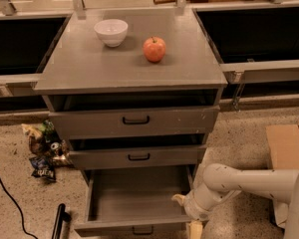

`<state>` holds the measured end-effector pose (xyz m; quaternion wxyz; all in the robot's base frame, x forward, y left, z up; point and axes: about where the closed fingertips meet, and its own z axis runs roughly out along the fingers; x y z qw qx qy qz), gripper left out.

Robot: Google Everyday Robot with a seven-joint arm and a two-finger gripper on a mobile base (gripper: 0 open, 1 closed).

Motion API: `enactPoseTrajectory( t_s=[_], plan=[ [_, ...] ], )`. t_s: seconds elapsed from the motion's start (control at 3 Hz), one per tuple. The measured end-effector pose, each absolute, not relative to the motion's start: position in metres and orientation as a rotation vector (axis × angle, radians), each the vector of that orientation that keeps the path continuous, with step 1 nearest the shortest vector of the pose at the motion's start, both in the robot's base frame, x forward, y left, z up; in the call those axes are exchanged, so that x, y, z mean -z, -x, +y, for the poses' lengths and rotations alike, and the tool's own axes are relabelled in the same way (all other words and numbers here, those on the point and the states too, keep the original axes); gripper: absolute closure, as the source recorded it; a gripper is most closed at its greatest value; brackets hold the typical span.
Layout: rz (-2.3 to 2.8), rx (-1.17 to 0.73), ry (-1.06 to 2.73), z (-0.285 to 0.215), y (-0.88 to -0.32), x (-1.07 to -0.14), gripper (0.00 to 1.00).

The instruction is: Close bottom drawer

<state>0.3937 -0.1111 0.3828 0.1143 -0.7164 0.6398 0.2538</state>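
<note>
The bottom drawer (134,193) of the grey cabinet is pulled far out, its wide shallow tray empty. Its narrow flat front (109,229) with a small black handle (142,230) runs along the bottom edge of the view. My gripper (193,227) hangs at the drawer's right front corner, at the end of the white arm (249,180) that reaches in from the right. One pale fingertip (195,230) shows low at the frame edge beside the drawer front. The middle drawer (137,156) and the top drawer (135,119) stand slightly ajar.
A white bowl (111,32) and a red apple (154,49) sit on the cabinet top (79,68). Snack bags (42,148) lie on the floor at the left, with a black cable (7,198) and a black post (59,222). A cardboard box (286,148) stands at the right.
</note>
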Motion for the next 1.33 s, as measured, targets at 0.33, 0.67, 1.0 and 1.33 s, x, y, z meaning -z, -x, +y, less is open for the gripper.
enactPoseTrajectory(
  t_s=[0.33, 0.67, 1.0, 1.33],
  plan=[
    [1.876, -0.744, 2.1, -0.111, -0.394, -0.383, 0.0],
    [1.835, -0.756, 2.107, -0.105, -0.399, -0.362, 0.0],
    [1.761, -0.8, 2.073, -0.094, -0.404, -0.321, 0.0],
    [1.705, -0.885, 2.053, -0.079, -0.398, -0.273, 0.04]
  ],
)
